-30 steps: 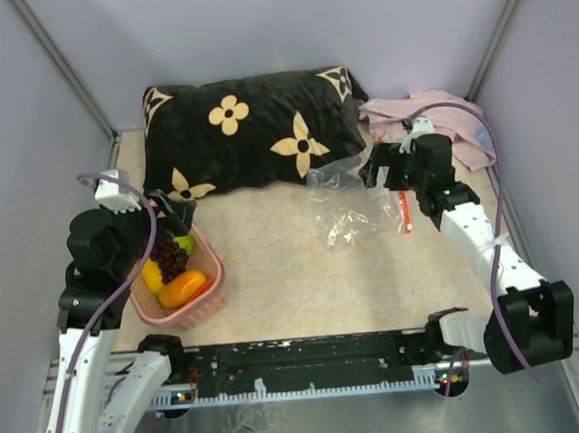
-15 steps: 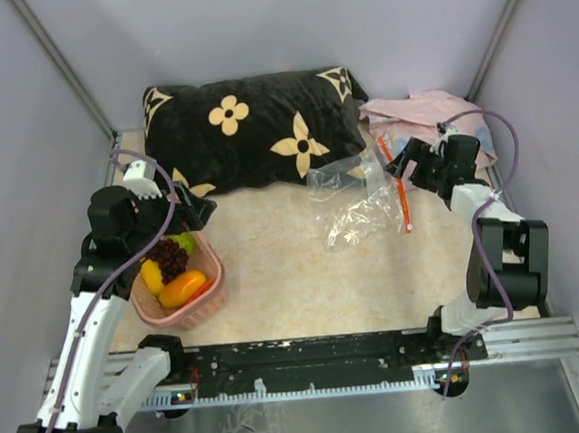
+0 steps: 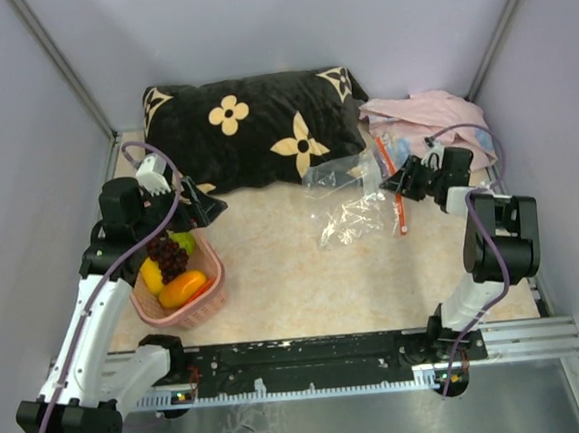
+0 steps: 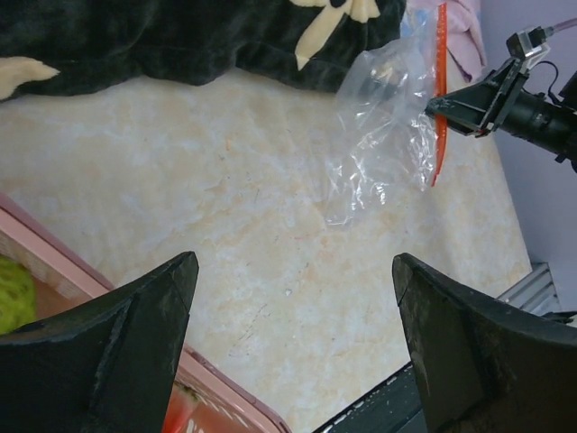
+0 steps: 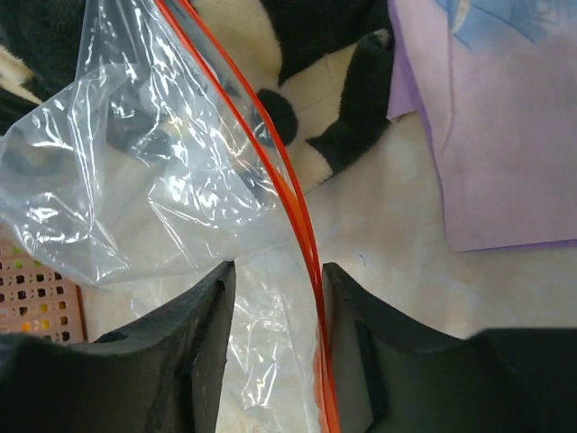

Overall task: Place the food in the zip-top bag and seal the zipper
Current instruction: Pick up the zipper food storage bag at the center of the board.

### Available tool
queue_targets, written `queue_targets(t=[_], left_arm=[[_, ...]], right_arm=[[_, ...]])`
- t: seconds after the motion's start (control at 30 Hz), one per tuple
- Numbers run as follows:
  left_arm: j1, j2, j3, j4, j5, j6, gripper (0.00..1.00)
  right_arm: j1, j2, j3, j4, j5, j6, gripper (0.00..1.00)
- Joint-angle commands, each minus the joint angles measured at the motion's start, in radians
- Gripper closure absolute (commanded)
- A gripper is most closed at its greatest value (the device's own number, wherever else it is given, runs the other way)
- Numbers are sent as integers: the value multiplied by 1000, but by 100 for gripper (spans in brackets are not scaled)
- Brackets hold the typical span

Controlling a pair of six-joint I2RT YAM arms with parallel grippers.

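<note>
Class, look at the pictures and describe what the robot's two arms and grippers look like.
Both arms have white links joined by chunky black joints; this goes for the left arm and the right arm. A purple cable loops along each one. The left gripper and right gripper have plain black, wedge-shaped fingers.

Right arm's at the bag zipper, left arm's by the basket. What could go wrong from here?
1. In the right wrist view the zipper sits off-centre in the right gripper, close to one of the fingers. Closing could pinch only film or slip off the strip.
2. The zip-top bag lies crumpled with no visibly open mouth, so food brought over from the basket may miss it.
</note>
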Motion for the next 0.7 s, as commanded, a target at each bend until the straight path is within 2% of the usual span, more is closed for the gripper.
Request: queue_targets(t=[0.0,0.23,0.53,0.67], left_arm=[[-9,10,-20,85,74,-62,6],[-93,15,-36,134,32,-114,7],[-229,50,-59,242,-15,-210,8],[-251,68,-57,299,-10,-252,9]], right_arm=[[13,-97,0,60,-76,-22,60],[126,-257,-17,-16,25,-58,81],[259,-474,-17,-125,218,-102,95],[380,-554,6,-181,368,-143,100]])
